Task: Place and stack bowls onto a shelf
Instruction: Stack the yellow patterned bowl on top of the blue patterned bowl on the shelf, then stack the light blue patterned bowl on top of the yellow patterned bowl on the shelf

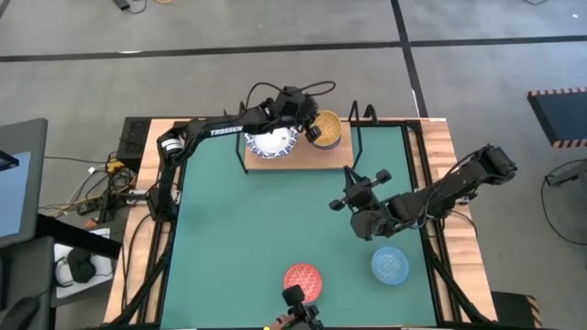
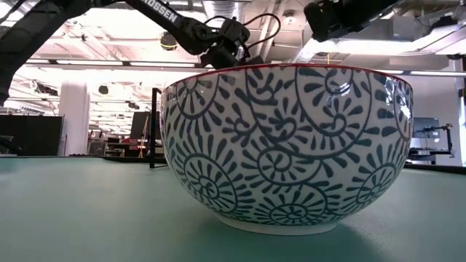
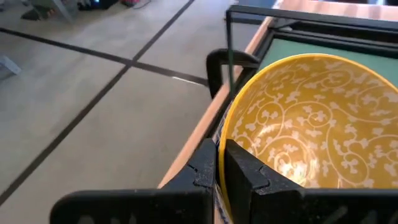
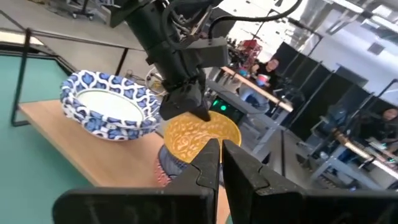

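Yellow bowl (image 1: 325, 129) on the shelf (image 1: 316, 159), rim clenched by TROSSEN-lettered left gripper (image 1: 307, 126); right gripper (image 1: 341, 203) closed, empty

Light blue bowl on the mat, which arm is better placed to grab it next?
Probably the right: its gripper is empty and nearest the light blue bowl. The left gripper grips the yellow bowl at the shelf.

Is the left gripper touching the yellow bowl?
Touching. The left wrist view shows the left gripper with its fingers closed on the yellow bowl's rim, one finger on each side.
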